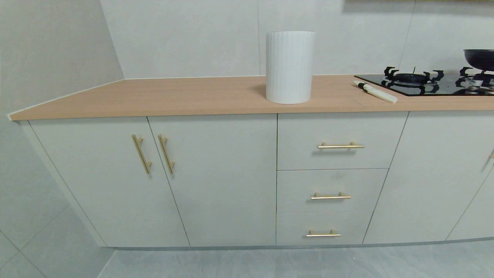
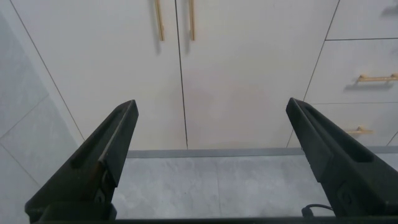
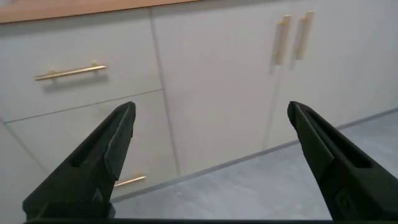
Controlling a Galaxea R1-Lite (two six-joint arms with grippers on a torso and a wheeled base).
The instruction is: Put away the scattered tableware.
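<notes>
A knife [image 1: 374, 91] with a pale blade and a black-banded handle lies on the wooden countertop [image 1: 173, 96], just left of the black hob [image 1: 432, 83]. A tall white ribbed container [image 1: 289, 66] stands upright near the counter's middle. My left gripper [image 2: 211, 112] is open with nothing between its fingers, held low in front of the double cabinet doors [image 2: 180, 68]. My right gripper [image 3: 211, 115] is open too and holds nothing; it faces the drawer fronts [image 3: 81, 81] and a cabinet door beside them.
Three drawers with brass handles [image 1: 340, 146] sit under the counter right of the double doors [image 1: 154, 154]. A dark pan [image 1: 480, 58] rests on the hob's far burner. Grey tiled floor [image 1: 270, 262] runs along the cabinet base, and a wall closes off the left side.
</notes>
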